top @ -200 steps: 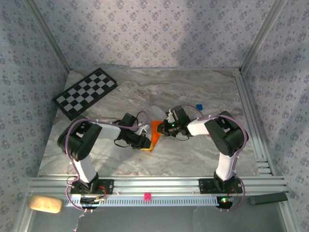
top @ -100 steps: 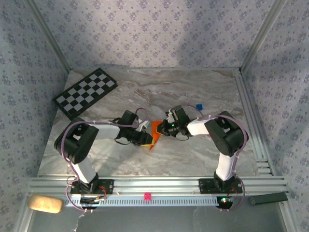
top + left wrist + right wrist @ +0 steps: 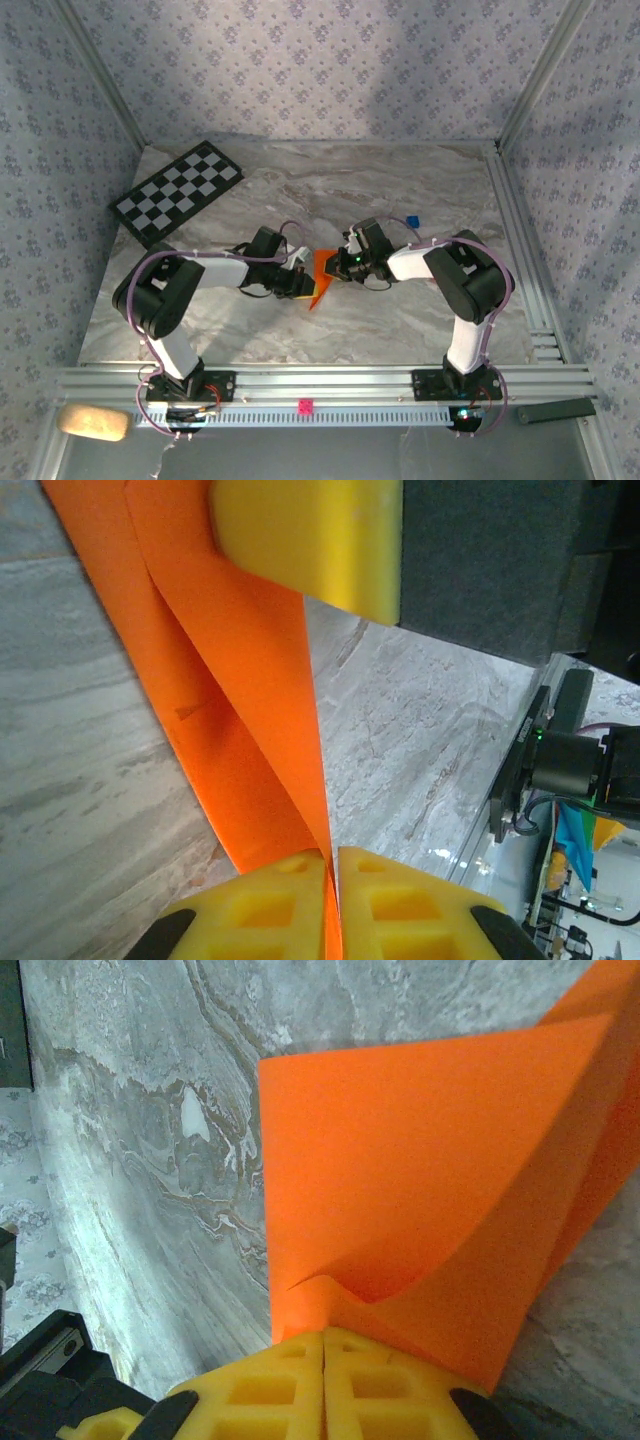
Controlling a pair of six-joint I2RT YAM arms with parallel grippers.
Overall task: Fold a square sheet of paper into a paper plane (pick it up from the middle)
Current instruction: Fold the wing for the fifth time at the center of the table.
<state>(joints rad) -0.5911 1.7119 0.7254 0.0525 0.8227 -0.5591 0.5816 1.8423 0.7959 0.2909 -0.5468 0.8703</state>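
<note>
On the grey marbled table, to the right of the black-and-white checkerboard and nearer the arm bases than it, the thin, bright orange square sheet of paper is held up, partly folded into a narrow, pointed shape. The sheet looks almost weightless and limp. It should keep any crease pressed into it, slide easily between smooth pads and tear if the two arms pull apart, so the safest hold is probably on the doubled layers along a fold, not on a loose single corner. The left gripper, on the checkerboard's side of the sheet, has its yellow pads closed on a paper edge. The right gripper, on the far side from the checkerboard, is likewise pinched shut on the sheet. A second earlier the left gripper sat slightly farther from the checkerboard, toward the bases, and the sheet looked wider. The right gripper has not shifted.
</note>
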